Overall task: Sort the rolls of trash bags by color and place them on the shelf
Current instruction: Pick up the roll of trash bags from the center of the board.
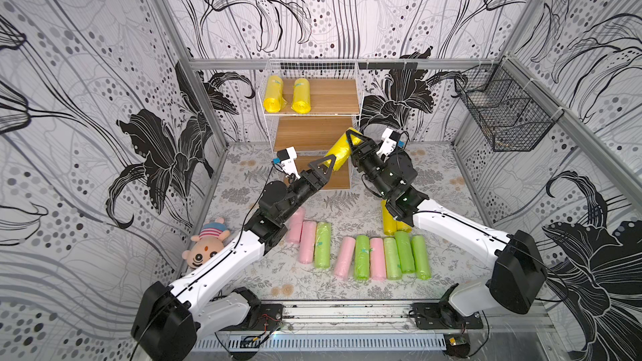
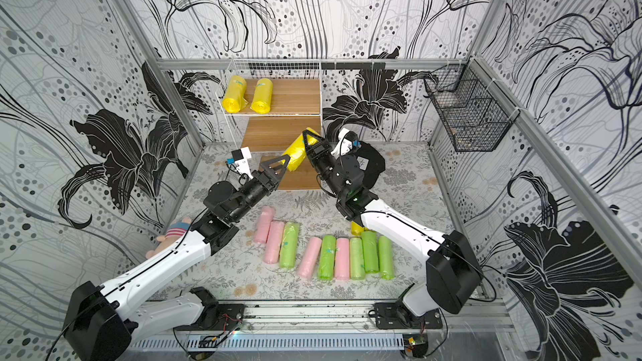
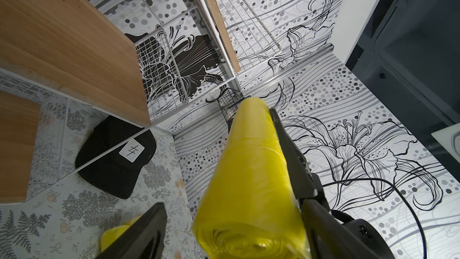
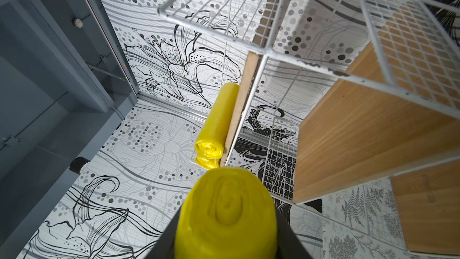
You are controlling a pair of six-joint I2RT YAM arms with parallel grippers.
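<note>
The yellow roll (image 1: 338, 152), at frame centre before the shelf (image 1: 312, 130) and clamped by the right gripper (image 1: 351, 137), is best lifted level to the top board (image 1: 333, 97) only once the left gripper (image 1: 329, 164), fingers apart, is drawn clear.

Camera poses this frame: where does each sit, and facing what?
Top views: high over the arm bases, angled down at shelf; left arm, right arm show.
Left wrist: on left arm, facing along left gripper, open around the held yellow roll.
Right wrist: on right arm, facing shelf; right gripper clamps that roll.
Shared: both wrist views show roll and shelf.
</note>
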